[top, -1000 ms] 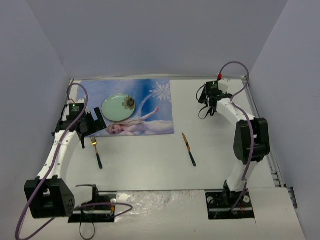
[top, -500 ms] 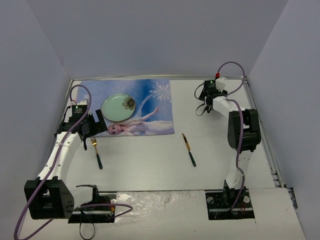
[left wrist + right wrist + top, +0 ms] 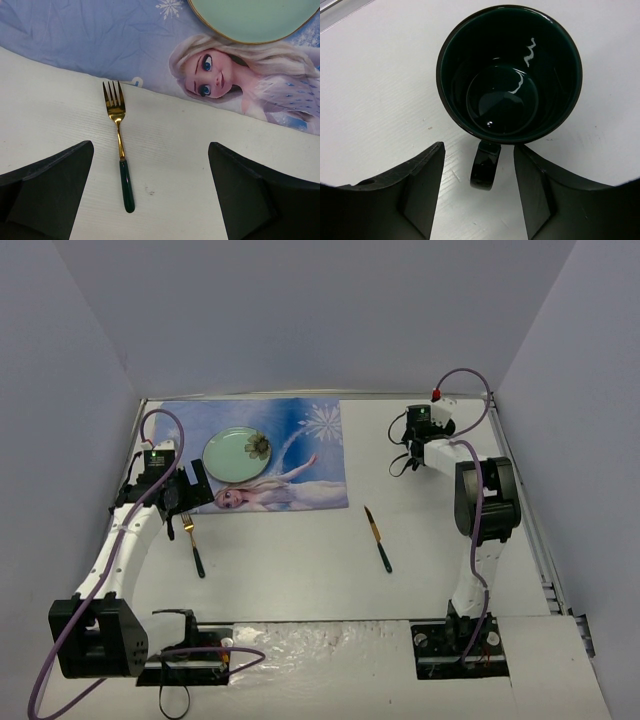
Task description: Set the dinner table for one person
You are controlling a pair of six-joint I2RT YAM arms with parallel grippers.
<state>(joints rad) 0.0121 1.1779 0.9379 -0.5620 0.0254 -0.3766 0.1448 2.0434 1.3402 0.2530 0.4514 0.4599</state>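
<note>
On the white dinner table (image 3: 300, 570), a gold fork with a dark green handle (image 3: 192, 543) lies just in front of the placement's near left corner. My left gripper (image 3: 178, 495) hovers over it, open and empty. In the left wrist view the fork (image 3: 119, 145) lies between the spread fingers (image 3: 50, 195), nearer the left one. A gold knife with a green handle (image 3: 378, 538) lies mid-table. My right gripper (image 3: 410, 445) is at the far right, open. In the right wrist view a dark green mug (image 3: 510, 75) stands upright, its handle (image 3: 485, 170) between the open fingers (image 3: 422, 192), untouched.
A blue printed princess placemat (image 3: 290, 455) lies at the back left with a light green plate (image 3: 236, 454) on it; the plate's rim shows in the left wrist view (image 3: 250, 25). Metal edge rails (image 3: 530, 530) and grey walls enclose the table.
My right gripper has moved down and a little toward the back wall, and its elbow has swung up and back. The left arm, fork and knife have hardly moved.
</note>
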